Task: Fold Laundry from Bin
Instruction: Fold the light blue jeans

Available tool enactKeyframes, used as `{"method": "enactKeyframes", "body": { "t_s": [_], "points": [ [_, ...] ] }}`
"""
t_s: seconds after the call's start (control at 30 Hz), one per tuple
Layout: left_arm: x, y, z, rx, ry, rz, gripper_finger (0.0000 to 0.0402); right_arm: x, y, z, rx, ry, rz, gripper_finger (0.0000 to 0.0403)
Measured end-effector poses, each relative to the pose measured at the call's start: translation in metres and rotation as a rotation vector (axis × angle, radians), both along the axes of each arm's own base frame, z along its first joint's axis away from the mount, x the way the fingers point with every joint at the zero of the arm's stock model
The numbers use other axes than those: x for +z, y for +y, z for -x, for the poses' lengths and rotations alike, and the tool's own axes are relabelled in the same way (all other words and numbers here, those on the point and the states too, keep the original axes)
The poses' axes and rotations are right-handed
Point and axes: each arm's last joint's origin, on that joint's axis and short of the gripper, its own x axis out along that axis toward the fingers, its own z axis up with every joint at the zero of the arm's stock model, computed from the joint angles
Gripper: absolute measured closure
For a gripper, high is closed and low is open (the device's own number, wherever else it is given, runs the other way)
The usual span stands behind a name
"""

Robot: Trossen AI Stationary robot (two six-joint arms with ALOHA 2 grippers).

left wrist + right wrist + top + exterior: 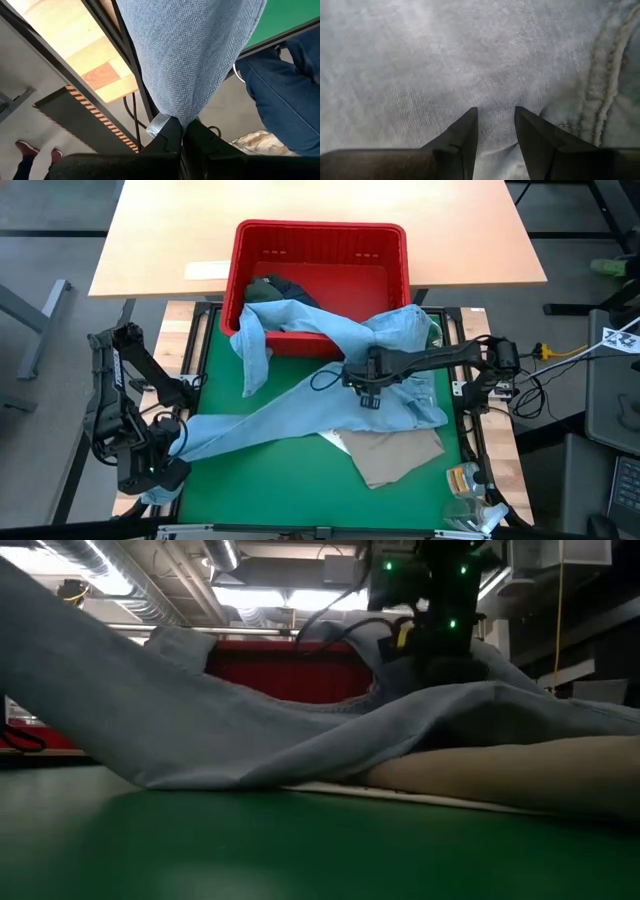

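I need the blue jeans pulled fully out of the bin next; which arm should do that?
Right, probably. Its claw sits open over the light blue jeans near the red bin, where a trouser leg hangs on the rim. The left claw is shut on the jeans' far end.

A: Where do the views sit?
B: The high one looks down at a slant on the green mat (300, 480); the low one looks level along it, very near the light blue garment (200, 730).
A: The wrist views?
B: Each presses close on that same cloth, which all four share
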Motion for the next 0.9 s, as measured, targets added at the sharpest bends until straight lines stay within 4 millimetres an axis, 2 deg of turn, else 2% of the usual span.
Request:
{"method": "enactKeyframes", "body": {
  "t_s": [0.17, 0.3, 0.4, 0.63, 0.77, 0.9],
  "points": [
    [0.000, 0.000, 0.000, 0.000, 0.000, 0.002, 0.0401, 0.023, 0.026, -0.007, 0.087, -0.024, -0.011, 0.0272],
    [0.000, 0.000, 0.000, 0.001, -0.003, 0.000, 0.0401, 0.042, 0.057, -0.012, 0.179, -0.091, -0.021, 0.0272],
    [0.000, 0.000, -0.001, 0.006, -0.024, -0.009, 0.0401, 0.049, 0.084, -0.012, 0.262, -0.134, -0.078, 0.0272],
    [0.000, 0.001, -0.002, 0.019, -0.068, -0.031, 0.0401, 0.044, 0.141, -0.001, 0.437, -0.140, -0.159, 0.0272],
    [0.000, 0.001, -0.002, 0.019, -0.068, -0.031, 0.0401, 0.035, 0.163, 0.005, 0.506, -0.125, -0.096, 0.0272],
    [0.000, 0.001, -0.002, 0.019, -0.068, -0.031, 0.0401, 0.020, 0.177, 0.005, 0.570, -0.092, 0.010, 0.0272]
  ]
}}
